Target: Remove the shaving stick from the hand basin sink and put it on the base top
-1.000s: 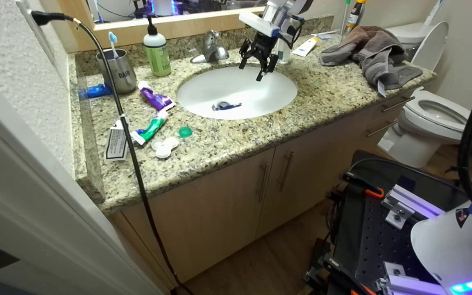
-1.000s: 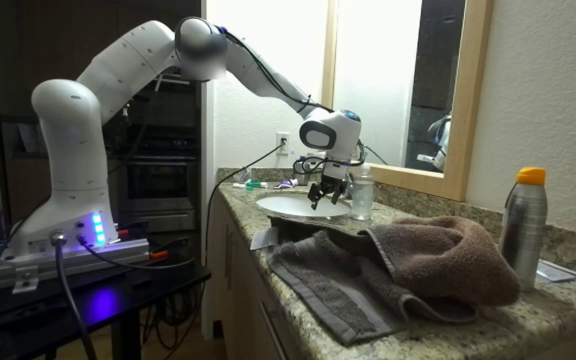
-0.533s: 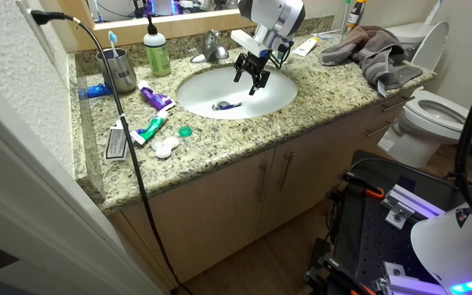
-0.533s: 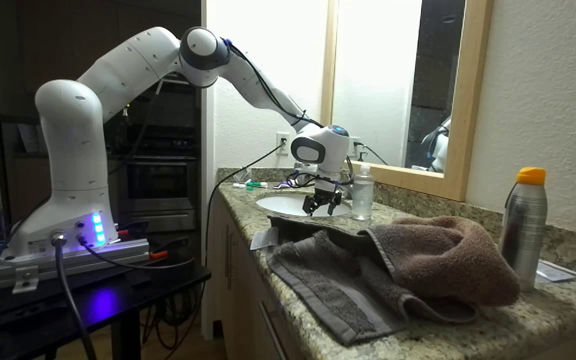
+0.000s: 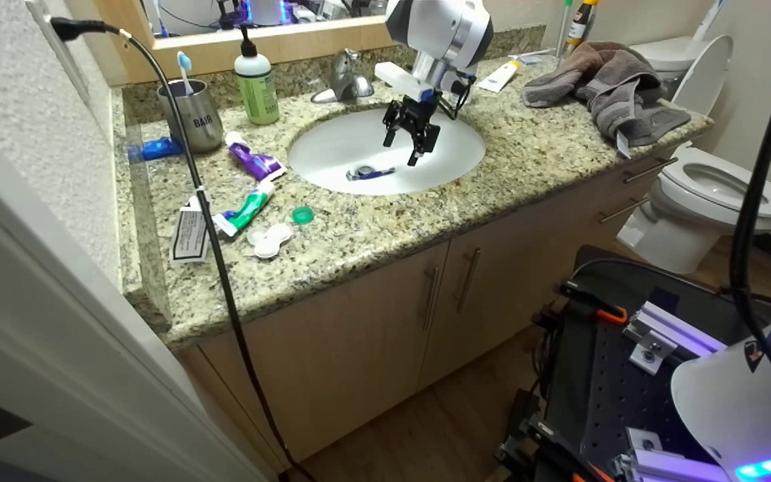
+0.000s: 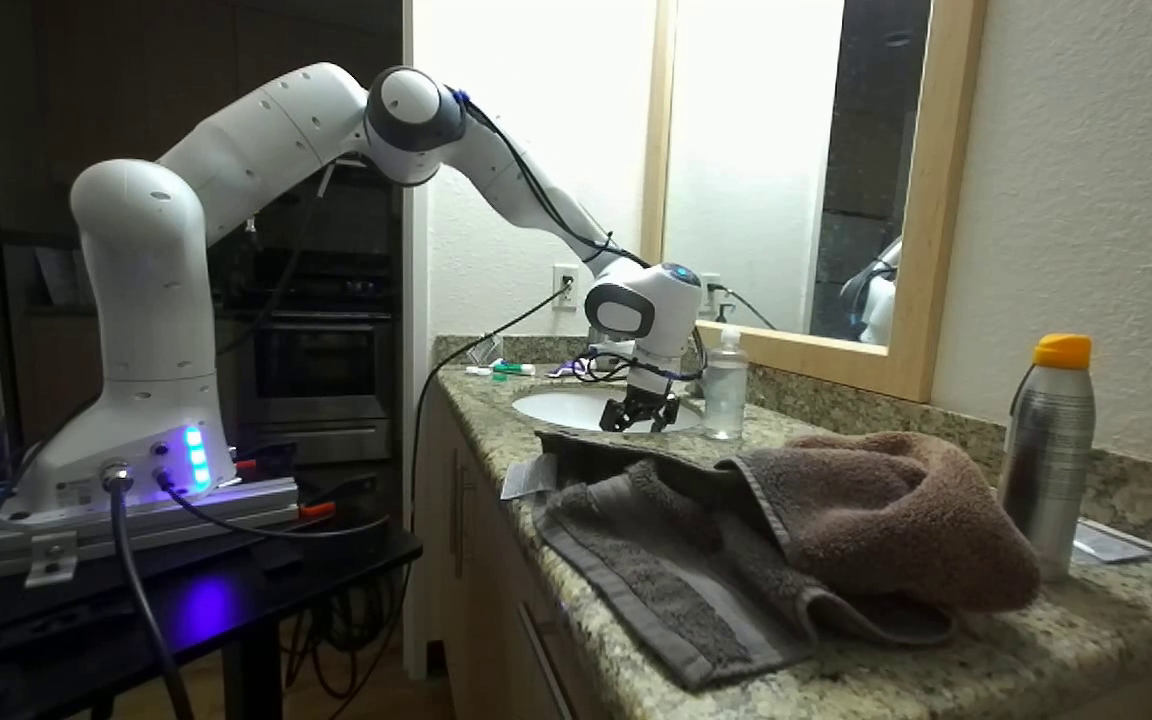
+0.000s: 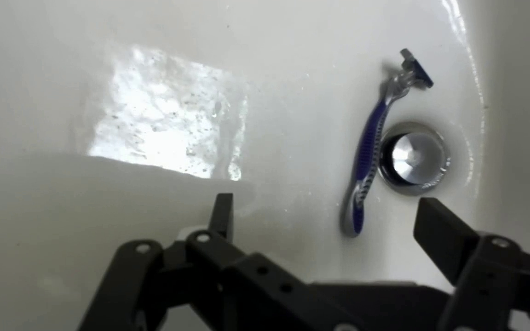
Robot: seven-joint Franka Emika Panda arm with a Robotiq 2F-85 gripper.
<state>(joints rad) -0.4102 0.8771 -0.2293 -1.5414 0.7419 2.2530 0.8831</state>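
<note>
The shaving stick, blue and silver, lies in the white hand basin sink beside the drain. It also shows in an exterior view and is hidden in an exterior view where only part of the basin shows. My gripper is open and empty over the basin, behind and to the right of the stick there; it also shows in an exterior view. In the wrist view the stick's handle end lies between my open fingertips in the picture, with no contact visible. The granite base top surrounds the basin.
A chrome tap stands behind the basin. A green soap bottle, a steel cup, a purple tube and a green tube are left. A clear bottle and a towel are on the side opposite.
My gripper has moved down and towards the counter's front edge, lower over the basin. Most of the motion came in the first half second. The gripper stays open and the stick has not moved.
</note>
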